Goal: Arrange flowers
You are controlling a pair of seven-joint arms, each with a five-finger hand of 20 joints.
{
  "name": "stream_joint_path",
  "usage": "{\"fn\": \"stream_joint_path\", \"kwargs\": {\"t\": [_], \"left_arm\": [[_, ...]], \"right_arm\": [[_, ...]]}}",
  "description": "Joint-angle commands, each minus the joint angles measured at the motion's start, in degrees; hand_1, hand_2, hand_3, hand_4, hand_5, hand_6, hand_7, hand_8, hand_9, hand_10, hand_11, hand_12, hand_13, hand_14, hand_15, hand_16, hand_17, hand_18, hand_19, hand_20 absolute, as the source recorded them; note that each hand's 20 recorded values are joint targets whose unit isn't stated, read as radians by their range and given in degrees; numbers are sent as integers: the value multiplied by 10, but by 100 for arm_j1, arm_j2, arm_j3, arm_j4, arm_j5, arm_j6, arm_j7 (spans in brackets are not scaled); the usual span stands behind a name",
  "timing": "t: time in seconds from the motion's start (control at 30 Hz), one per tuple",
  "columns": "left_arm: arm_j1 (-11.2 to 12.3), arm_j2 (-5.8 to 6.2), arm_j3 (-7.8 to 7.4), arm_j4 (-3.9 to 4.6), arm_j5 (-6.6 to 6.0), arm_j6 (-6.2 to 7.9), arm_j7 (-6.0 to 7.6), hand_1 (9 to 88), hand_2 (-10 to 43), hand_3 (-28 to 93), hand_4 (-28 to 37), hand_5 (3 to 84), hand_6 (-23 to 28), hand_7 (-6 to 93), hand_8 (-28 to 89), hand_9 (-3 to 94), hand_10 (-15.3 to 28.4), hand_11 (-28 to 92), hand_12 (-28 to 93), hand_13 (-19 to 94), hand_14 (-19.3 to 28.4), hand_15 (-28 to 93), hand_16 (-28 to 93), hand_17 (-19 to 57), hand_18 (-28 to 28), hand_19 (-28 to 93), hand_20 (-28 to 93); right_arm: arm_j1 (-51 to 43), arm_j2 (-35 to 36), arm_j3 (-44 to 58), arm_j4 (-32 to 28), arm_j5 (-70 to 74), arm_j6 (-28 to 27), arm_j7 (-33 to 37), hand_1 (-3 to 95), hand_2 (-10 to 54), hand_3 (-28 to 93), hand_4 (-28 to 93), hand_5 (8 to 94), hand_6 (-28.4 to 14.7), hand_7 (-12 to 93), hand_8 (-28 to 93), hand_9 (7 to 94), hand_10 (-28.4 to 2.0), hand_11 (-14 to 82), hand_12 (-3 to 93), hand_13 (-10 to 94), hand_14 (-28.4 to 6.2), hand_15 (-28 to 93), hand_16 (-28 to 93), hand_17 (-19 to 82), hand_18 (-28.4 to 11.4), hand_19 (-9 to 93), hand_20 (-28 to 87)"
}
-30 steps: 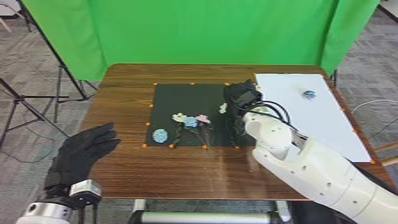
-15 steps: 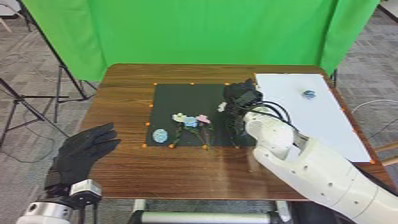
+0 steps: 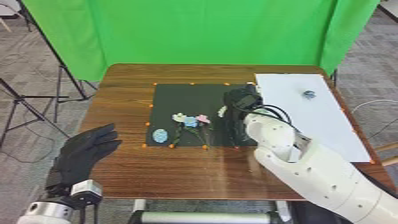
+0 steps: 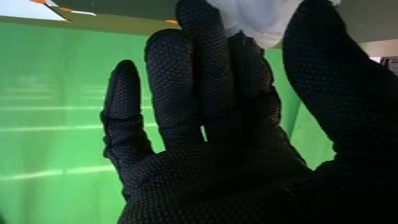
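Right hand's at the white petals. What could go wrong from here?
Two risks, my read:
1. In the wrist view, white petals sit by the straight fingers of the right hand, near the fingertips; a pinch there might slip or crush them.
2. The cables loop out from the right wrist; they could snag or drag something as the arm moves.

Pretty sure this was a robotics lab
A green backdrop (image 3: 213,40) hung at the far side, black stands (image 3: 62,66) stood left on grey carpet (image 3: 366,60), and a white robot arm (image 3: 311,172) was over an orange-dotted table (image 3: 160,175), lol.
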Motion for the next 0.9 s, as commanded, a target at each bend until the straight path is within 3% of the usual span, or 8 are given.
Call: {"fn": "stream_joint_path", "kwargs": {"t": [0.03, 0.1, 0.13, 0.23, 0.53, 0.7, 0.73, 0.9], "left_arm": [[407, 7, -120, -98, -70, 125, 154, 279, 50, 795, -161, 454, 137, 170, -95, 381, 220, 343, 94, 271, 284, 648, -148, -91, 230, 608, 119], [426, 16, -111, -90, -115, 131, 194, 279, 50, 795, -162, 453, 137, 170, -95, 380, 220, 344, 94, 271, 284, 648, -148, -91, 231, 608, 119], [431, 12, -102, -96, -111, 151, 190, 279, 50, 794, -162, 453, 137, 171, -95, 381, 220, 343, 94, 271, 284, 648, -148, -91, 231, 608, 119], [429, 67, -14, -91, -135, 193, 288, 279, 50, 794, -163, 454, 137, 170, -95, 381, 220, 343, 93, 271, 284, 649, -148, -91, 230, 608, 119], [321, 343, 265, -58, -309, 377, 601, 279, 50, 794, -162, 454, 137, 171, -95, 381, 220, 343, 94, 271, 284, 648, -148, -91, 230, 608, 119], [361, 304, 270, -69, -298, 386, 604, 279, 50, 794, -162, 454, 137, 171, -95, 381, 220, 343, 94, 271, 284, 648, -148, -91, 230, 608, 120], [365, 291, 270, -70, -288, 377, 611, 279, 51, 794, -162, 454, 137, 171, -95, 381, 221, 343, 94, 271, 284, 648, -148, -91, 230, 608, 120], [331, 261, 276, -67, -293, 370, 582, 280, 50, 793, -162, 454, 137, 171, -95, 381, 220, 343, 94, 271, 284, 648, -149, -91, 230, 607, 119]], "right_arm": [[482, 646, -39, -669, 826, 112, 126, 322, -88, 901, -282, 570, -22, 360, -177, 621, -153, 373, 189, 471, -156, 785, 212, 67, -253, 718, 422], [1070, 807, -814, -594, 1235, 439, 310, 318, -90, 898, -281, 561, -34, 346, -173, 602, -167, 367, 189, 454, -170, 789, 208, 58, -260, 714, 425], [689, 726, 96, -898, 1388, -469, 313, 315, -90, 894, -281, 555, -38, 337, -170, 593, -175, 363, 190, 445, -179, 792, 205, 53, -264, 713, 427], [976, 1237, -409, -835, 1194, 638, 247, 299, -81, 886, -275, 536, -49, 319, -159, 565, -191, 352, 192, 429, -195, 797, 194, 47, -268, 709, 430], [1317, 2091, -918, -158, 1547, 1039, 707, 287, -72, 885, -270, 491, -64, 272, -143, 512, -199, 288, 182, 391, -212, 797, 166, 44, -273, 705, 436], [1214, 2668, -1512, -49, 1807, 1461, 1253, 263, -67, 878, -274, 456, -67, 252, -142, 479, -187, 238, 173, 362, -212, 778, 152, 47, -267, 706, 437], [253, 1280, 1313, 261, 746, -823, 656, 256, -72, 874, -277, 437, -68, 249, -141, 459, -184, 217, 169, 353, -212, 777, 149, 52, -264, 713, 442], [101, 1129, 1549, 779, 738, -979, 669, 246, -77, 870, -282, 384, -67, 244, -141, 401, -175, 169, 167, 312, -216, 757, 135, 56, -257, 714, 446]]}}
